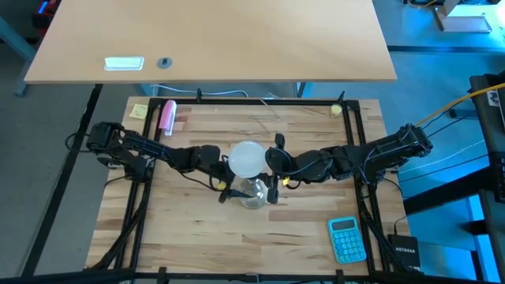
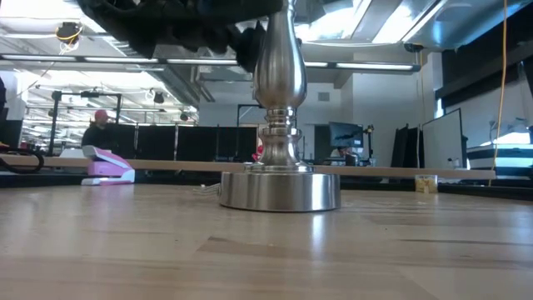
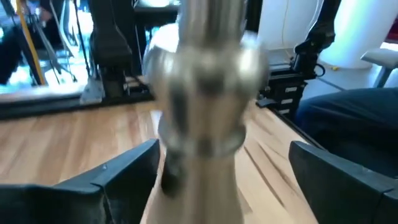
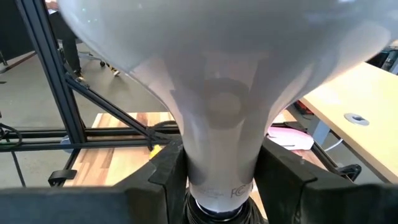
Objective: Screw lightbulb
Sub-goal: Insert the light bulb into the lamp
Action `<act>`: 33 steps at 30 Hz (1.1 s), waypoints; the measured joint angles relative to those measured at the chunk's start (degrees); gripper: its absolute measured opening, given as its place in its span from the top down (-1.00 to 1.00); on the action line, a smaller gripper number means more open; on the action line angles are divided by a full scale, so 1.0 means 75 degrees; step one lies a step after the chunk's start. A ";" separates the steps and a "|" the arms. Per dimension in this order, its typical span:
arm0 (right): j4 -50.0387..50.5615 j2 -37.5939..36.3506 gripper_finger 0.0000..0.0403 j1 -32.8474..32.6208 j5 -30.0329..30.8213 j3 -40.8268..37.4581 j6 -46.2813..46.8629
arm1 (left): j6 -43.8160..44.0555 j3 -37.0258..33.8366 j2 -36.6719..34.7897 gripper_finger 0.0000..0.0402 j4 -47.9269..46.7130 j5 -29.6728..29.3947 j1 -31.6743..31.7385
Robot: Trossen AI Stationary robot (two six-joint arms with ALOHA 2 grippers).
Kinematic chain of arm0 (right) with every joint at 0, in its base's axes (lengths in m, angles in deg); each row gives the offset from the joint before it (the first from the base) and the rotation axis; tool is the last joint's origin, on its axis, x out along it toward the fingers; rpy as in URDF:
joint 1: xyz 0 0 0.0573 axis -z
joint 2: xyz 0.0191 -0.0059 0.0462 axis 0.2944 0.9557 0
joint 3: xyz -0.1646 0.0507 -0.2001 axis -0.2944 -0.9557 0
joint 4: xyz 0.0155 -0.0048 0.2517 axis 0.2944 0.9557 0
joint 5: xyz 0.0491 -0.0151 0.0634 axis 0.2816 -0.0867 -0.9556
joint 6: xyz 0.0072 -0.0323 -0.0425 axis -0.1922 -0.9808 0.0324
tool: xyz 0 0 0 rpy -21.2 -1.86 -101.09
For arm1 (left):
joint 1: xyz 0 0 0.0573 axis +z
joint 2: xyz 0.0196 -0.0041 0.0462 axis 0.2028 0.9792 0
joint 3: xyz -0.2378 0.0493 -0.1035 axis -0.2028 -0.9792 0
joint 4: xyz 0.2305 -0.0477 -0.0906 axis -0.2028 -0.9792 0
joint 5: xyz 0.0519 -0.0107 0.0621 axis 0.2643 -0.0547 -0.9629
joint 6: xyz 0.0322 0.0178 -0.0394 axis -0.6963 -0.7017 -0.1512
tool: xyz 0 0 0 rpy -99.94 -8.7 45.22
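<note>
The white lightbulb [image 1: 247, 157] stands upright on top of the silver lamp stand [image 2: 279, 100], whose round base [image 2: 279, 190] rests on the table at its middle. My right gripper [image 4: 217, 177] reaches in from the right and is shut on the bulb [image 4: 217, 81]. My left gripper [image 3: 224, 180] reaches in from the left [image 1: 225, 175] and is open. Its fingers stand on either side of the stand's stem [image 3: 205, 124], below the bulb. Whether a finger touches the stem, I cannot tell. My right gripper pinches the bulb's narrow neck [image 4: 217, 158] between its two fingers [image 4: 283, 171], just above the black socket [image 4: 214, 213]. The fingers come in about level from the table's right side. The bulb stands upright with its globe up and its lower end in the socket.
A blue calculator [image 1: 347, 239] lies at the near right. A pink stapler [image 1: 167, 115] and a yellow note [image 1: 139, 110] lie at the far left. Black frame rails [image 1: 359, 150] run along the table's sides. A person [image 2: 98, 125] sits far back in the room.
</note>
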 joint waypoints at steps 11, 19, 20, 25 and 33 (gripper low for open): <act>-0.0034 0.0000 0.22 -0.0003 0.0127 0.0000 -0.0061 | -0.0684 0.0059 0.0009 -0.14 0.0069 -0.0132 0.0059; -0.0111 0.0000 0.22 -0.0015 0.0069 0.0006 -0.0151 | -0.0760 0.0065 0.0015 0.39 0.0217 0.0000 0.0070; -0.0129 0.0000 0.22 -0.0020 0.0069 0.0006 -0.0209 | -0.0730 0.0070 0.0015 0.39 0.0217 -0.0055 0.0082; -0.0365 -0.0045 0.22 -0.0013 0.0007 -0.0006 -0.0501 | -0.0574 0.0067 -0.0042 0.39 0.0110 -0.0714 -0.0024; 0.0938 -0.0327 0.22 0.0020 -0.0340 0.0810 -0.0852 | -0.0523 0.0780 -0.0301 0.39 -0.1274 -0.4403 -0.0771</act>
